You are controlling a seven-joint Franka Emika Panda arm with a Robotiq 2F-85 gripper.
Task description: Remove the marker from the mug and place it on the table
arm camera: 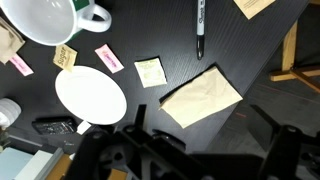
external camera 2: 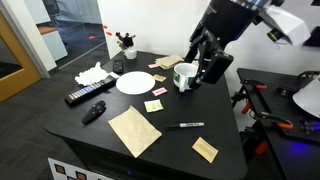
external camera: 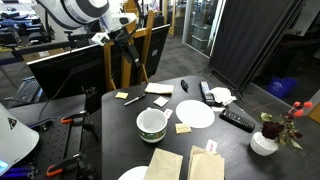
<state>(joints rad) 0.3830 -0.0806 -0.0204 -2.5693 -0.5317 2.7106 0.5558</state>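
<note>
The mug (external camera: 152,123) is squat and white with a greenish band, and it stands on the black table (external camera: 120,140). It also shows in an exterior view (external camera 2: 185,75) and in the wrist view (arm camera: 45,18). The marker (external camera 2: 190,126) lies flat on the table, outside the mug. It also shows in the wrist view (arm camera: 200,25) and in an exterior view (external camera: 131,99). My gripper (external camera 2: 205,68) hangs above the table away from the mug, open and empty. It also shows in an exterior view (external camera: 135,55), and in the wrist view (arm camera: 200,128) its fingers are spread.
A white plate (arm camera: 90,95) lies by the mug. Tan napkins (arm camera: 200,97), small packets (arm camera: 150,71), a remote (external camera 2: 85,95), a stubby black object (external camera 2: 94,111) and a flower vase (external camera: 265,140) are spread over the table. Equipment stands off one table edge (external camera 2: 275,110).
</note>
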